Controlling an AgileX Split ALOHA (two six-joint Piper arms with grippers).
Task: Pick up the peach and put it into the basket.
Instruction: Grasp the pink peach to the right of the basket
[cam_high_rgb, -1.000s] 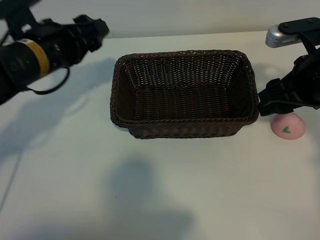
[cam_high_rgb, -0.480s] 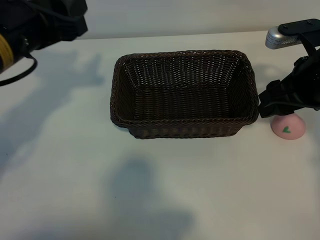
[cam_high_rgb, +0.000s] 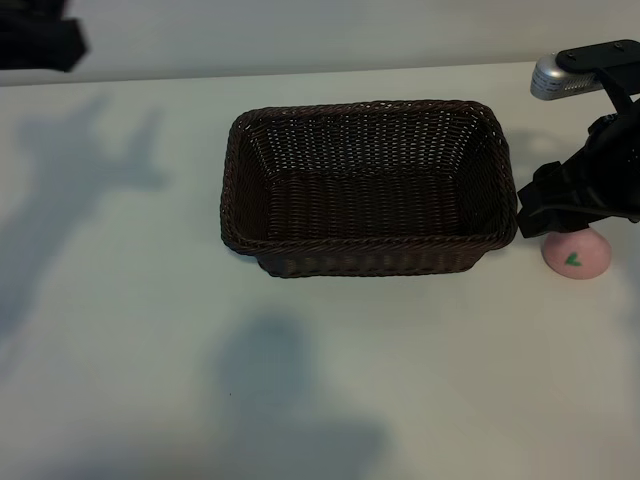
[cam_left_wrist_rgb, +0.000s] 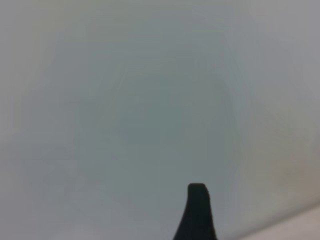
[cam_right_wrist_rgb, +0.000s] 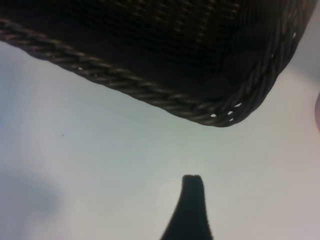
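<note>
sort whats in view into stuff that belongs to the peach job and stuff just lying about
Belongs to the job:
- peach, on the table right of the basket
- basket, empty
- right gripper, beside the peach, holding nothing

Just there:
- table
- left arm, drawn back at the far left corner

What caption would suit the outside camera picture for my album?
Right gripper hangs open beside the pink peach, next to an empty wicker basket on the white table.
</note>
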